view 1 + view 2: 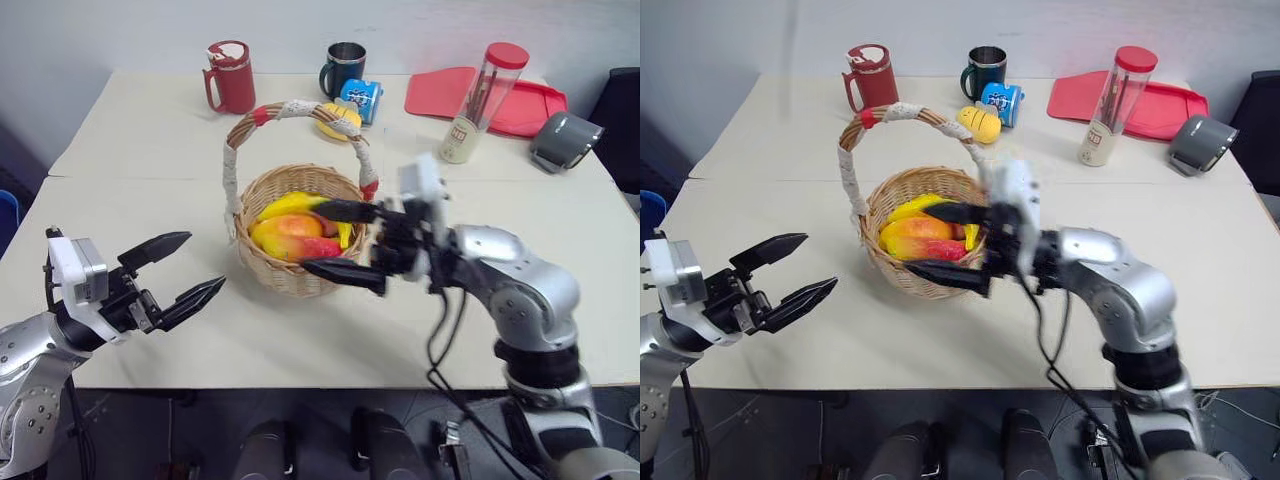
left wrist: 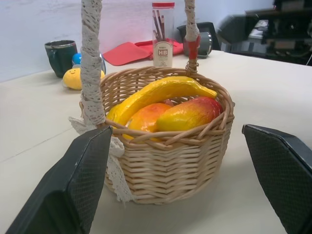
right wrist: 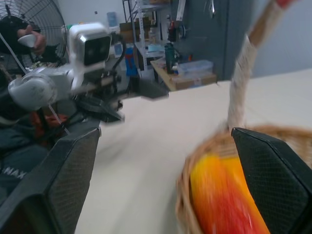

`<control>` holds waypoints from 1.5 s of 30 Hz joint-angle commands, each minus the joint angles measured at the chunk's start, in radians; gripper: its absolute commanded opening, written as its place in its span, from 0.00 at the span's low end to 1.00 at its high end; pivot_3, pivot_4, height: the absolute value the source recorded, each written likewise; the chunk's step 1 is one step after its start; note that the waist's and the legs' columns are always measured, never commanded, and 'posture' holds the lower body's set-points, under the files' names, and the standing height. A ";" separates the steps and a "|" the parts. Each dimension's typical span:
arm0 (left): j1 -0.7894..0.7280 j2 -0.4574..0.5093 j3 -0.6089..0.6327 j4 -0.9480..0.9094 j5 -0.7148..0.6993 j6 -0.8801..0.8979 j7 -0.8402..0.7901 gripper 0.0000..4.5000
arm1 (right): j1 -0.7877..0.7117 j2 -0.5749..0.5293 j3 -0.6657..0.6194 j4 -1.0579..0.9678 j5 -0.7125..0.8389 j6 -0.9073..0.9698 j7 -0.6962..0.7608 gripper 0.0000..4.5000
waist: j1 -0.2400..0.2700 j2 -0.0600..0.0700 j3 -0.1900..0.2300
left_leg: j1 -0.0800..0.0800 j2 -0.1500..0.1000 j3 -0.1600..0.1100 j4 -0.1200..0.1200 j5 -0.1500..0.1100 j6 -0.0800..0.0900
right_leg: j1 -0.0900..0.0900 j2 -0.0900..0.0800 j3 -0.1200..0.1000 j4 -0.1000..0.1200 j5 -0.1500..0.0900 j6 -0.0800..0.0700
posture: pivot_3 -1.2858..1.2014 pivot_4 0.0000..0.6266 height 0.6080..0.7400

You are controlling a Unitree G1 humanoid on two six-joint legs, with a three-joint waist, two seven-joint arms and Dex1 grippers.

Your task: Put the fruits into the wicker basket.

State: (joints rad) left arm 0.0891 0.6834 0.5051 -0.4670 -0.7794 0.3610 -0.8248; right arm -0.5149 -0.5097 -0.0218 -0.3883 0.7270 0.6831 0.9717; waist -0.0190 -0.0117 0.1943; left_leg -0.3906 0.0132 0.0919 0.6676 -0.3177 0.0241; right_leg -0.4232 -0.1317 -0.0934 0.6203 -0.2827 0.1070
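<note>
Now | wicker basket (image 2: 165, 161): banana (image 2: 161, 92), two mangoes (image 2: 187, 114) inside | left gripper (image 1: 185, 268), right gripper (image 1: 345, 240) jaws released, empty

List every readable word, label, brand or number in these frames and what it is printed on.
"HB": white label on the clear pencil jar with the red lid.
"NAX": partial lettering on dark fabric at the edge of the right wrist view.
Print on the blue cup: too small to read.
</note>
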 commanded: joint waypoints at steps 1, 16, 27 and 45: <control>-0.010 0.016 0.036 0.018 -0.050 0.009 -0.027 1.00 | 0.073 -0.151 -0.123 0.109 -0.014 -0.064 0.125 0.99 | 0.001 0.000 0.000 | 0.000 0.000 0.001 0.000 0.000 0.000 | 0.000 0.000 0.000 0.000 0.000 0.000 | 0.52 0.24 1.00; -0.015 0.034 -0.001 -0.019 -0.060 0.027 -0.057 1.00 | -0.523 0.059 0.061 1.069 -0.345 -0.644 0.443 0.95 | -0.016 0.000 0.001 | 0.005 0.002 0.004 0.000 0.001 -0.003 | 0.001 0.001 0.004 0.003 0.000 -0.001 | 0.52 0.24 1.00; -0.029 0.045 0.022 -0.031 -0.043 0.007 -0.034 1.00 | -0.644 0.118 0.061 1.234 -0.385 -0.692 0.616 0.15 | -0.012 0.000 0.001 | 0.002 0.001 0.001 0.001 0.001 -0.002 | 0.000 -0.001 0.001 0.002 0.000 -0.001 | 0.52 0.24 1.00; -0.150 -0.035 -0.121 0.085 -0.004 -0.031 -0.059 1.00 | 0.053 -0.251 -0.508 0.421 -0.208 -0.308 0.026 0.03 | 0.015 0.001 0.001 | 0.005 0.001 0.004 0.003 0.000 -0.003 | 0.001 -0.001 -0.001 0.001 0.000 -0.001 | 0.52 0.24 1.00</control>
State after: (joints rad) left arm -0.0417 0.6465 0.3901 -0.3898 -0.7920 0.3521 -0.8706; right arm -0.4536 -0.7644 -0.4743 0.0226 0.5071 0.4385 1.0360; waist -0.0039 -0.0108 0.1956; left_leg -0.3852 0.0145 0.0964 0.6709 -0.3175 0.0210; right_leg -0.4215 -0.1320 -0.0944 0.6214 -0.2824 0.1063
